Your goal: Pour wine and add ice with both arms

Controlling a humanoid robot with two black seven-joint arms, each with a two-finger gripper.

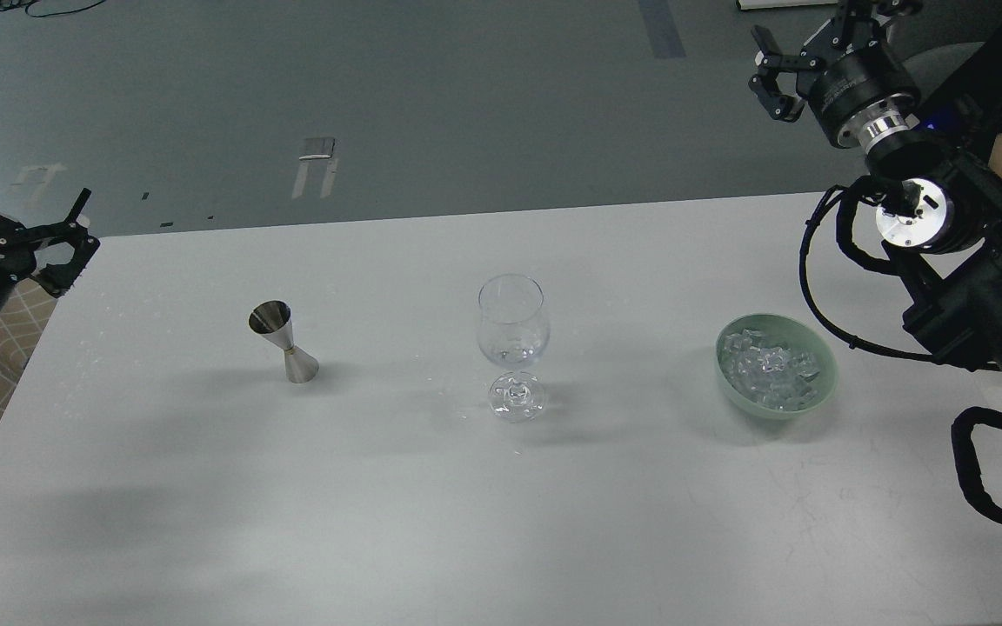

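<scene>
— So, what worries you most from where you stand?

— Mostly the bench [205,522] itself: it is wide and bare, and everything on it stands free, so a clumsy sweep of either arm could send things rolling. My right arm [979,296] is the bulky one here, with looped cables hanging low near the right edge; if it swings in carelessly, I judge a cable could catch the green bowl [823,387].

— And the glass?

— The wine glass [513,343] stands upright in the middle, tall on a thin stem. A sideways nudge while dropping ice would likely tip it.

— Where is the ice?

— The ice [769,369] is heaped in the bowl, right of the glass and well apart from it. The cubes are slick and small, so I expect one could slip from a pinch.

— And the left side?

— The steel jigger [282,341] stands left of the glass; it is narrow-waisted and easy to knock.

— How are you posed?

— Both raised, off the bench. My right fingers [775,74] are spread, holding nothing, far right. My left fingers [27,196] are splayed, empty, at the left edge.
</scene>
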